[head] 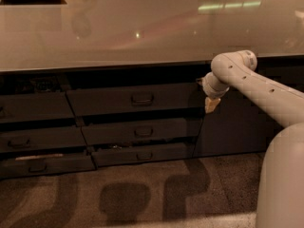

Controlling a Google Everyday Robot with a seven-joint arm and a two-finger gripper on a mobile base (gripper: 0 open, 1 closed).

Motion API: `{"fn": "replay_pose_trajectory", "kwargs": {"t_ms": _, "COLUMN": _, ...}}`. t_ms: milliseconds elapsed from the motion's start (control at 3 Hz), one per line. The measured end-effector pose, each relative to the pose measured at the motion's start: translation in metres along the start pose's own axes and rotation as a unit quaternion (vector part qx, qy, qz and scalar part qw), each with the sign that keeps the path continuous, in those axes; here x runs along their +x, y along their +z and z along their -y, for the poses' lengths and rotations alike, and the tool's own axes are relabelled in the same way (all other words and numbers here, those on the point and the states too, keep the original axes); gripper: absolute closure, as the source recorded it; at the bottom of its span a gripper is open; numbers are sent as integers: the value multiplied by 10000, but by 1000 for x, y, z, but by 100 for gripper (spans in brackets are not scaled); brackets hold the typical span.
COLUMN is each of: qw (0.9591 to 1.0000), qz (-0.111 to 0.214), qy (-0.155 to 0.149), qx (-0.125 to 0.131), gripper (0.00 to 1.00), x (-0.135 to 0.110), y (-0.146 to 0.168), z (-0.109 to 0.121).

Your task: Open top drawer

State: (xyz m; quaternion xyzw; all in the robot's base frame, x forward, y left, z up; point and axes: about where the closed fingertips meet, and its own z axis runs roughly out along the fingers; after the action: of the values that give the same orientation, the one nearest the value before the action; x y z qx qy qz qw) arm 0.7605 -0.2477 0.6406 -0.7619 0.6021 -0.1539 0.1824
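Gripper (pixel 212 104): pale tan tip pointing down from the wrist, just under the counter edge; spread or pressed together, cannot tell; holding nothing visible.
Arm (pixel 259 87): cream, reaching in from the right of the view, elbow bent above the gripper.
Top drawer (pixel 104 101): wide dark grey front directly under the counter; long axis horizontal; right end just beside the gripper; contact not certain.
Handle (pixel 142 98): small dark loop at mid-front, at about gripper height, well apart from it toward the left of the view.
Key relation: handle to the left of the gripper along the drawer's length; sideways travel probably needed before any pull toward the camera.
Progress: front seemingly flush; opening judged not yet begun.
Lower drawers (pixel 142 132): two shallower fronts beneath.
Counter (pixel 142 32): pale, glossy slab above.
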Motion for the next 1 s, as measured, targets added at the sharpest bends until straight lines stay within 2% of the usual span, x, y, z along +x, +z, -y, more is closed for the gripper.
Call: {"fn": "replay_pose_trajectory", "kwargs": {"t_ms": 1000, "qw": 10000, "qz": 0, "qy": 0, "qx": -1, "gripper": 89, "x": 0, "y": 0, "z": 0}}
